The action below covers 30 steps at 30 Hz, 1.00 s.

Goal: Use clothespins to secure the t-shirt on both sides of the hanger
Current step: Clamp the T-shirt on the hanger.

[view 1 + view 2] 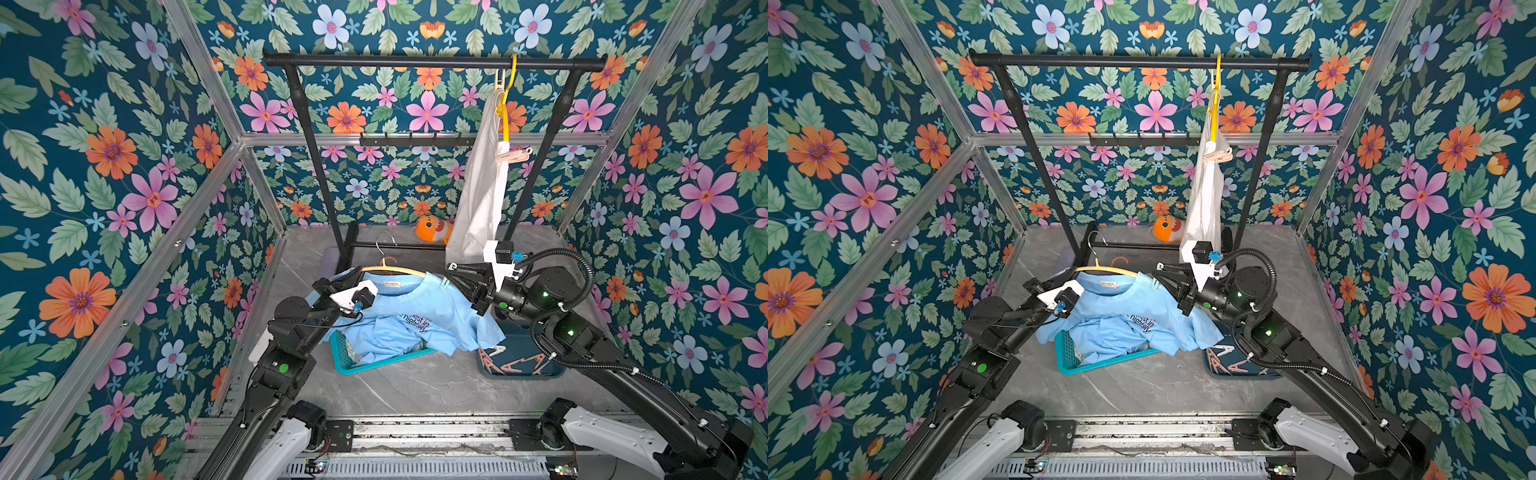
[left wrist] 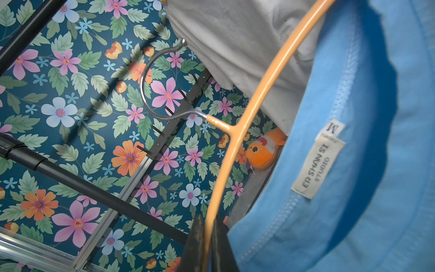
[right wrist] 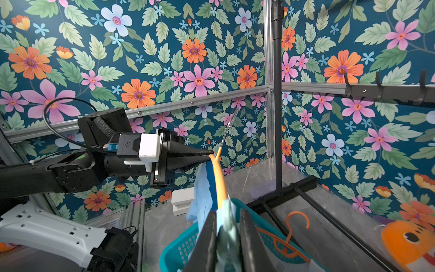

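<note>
A light blue t-shirt [image 1: 415, 320] hangs on an orange hanger [image 1: 395, 270] above the teal basket, its lower part crumpled into it. My left gripper [image 2: 208, 221] is shut on the hanger's bar [image 2: 247, 117] at the shirt's left shoulder, seen in both top views [image 1: 351, 275] [image 1: 1059, 277]. My right gripper [image 3: 227, 214] is shut on a pale green clothespin [image 3: 227, 226] that sits against the shirt's right shoulder [image 1: 444, 284] [image 1: 1155, 284], at the end of the hanger [image 3: 219, 179]. Several pink clothespins [image 1: 511, 363] lie in a dark tray under the right arm.
The teal basket [image 1: 353, 365] stands mid-table with a spare orange hanger [image 3: 289, 235] in it. A black clothes rack [image 1: 432, 62] at the back carries a white garment [image 1: 482, 178] on a yellow hanger, pinned with a pink peg [image 1: 513, 156]. An orange fish plush [image 1: 432, 228] lies by the rack's foot.
</note>
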{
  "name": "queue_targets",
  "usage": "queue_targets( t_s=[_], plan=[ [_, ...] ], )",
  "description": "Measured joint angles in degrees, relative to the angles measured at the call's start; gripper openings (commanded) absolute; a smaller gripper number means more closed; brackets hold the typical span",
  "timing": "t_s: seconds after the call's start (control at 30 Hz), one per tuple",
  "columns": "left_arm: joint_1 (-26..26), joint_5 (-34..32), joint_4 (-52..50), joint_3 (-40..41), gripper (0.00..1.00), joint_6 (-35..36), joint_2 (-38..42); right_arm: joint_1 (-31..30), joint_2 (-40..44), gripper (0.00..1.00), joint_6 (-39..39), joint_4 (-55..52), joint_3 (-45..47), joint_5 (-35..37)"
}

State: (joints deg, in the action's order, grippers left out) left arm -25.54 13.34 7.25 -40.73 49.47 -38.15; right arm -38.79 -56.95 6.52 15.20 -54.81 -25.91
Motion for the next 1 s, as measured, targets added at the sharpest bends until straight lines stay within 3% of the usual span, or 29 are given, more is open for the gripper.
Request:
queue_targets(
  t_s=[0.2,0.7,1.0],
  plan=[
    [0.0,0.0,0.2,0.0,0.00,-1.0,0.0,-3.8,0.3,0.00,-4.2,0.4,0.6,2.2],
    [0.0,0.7,0.9,0.2,0.00,-3.0,-0.7,-4.1,3.3,0.00,-9.1,7.5,7.7,4.3],
    [0.0,0.8,1.0,-0.1,0.00,-4.3,-0.2,-1.8,2.9,0.00,-4.6,8.3,7.5,5.1]
  ],
)
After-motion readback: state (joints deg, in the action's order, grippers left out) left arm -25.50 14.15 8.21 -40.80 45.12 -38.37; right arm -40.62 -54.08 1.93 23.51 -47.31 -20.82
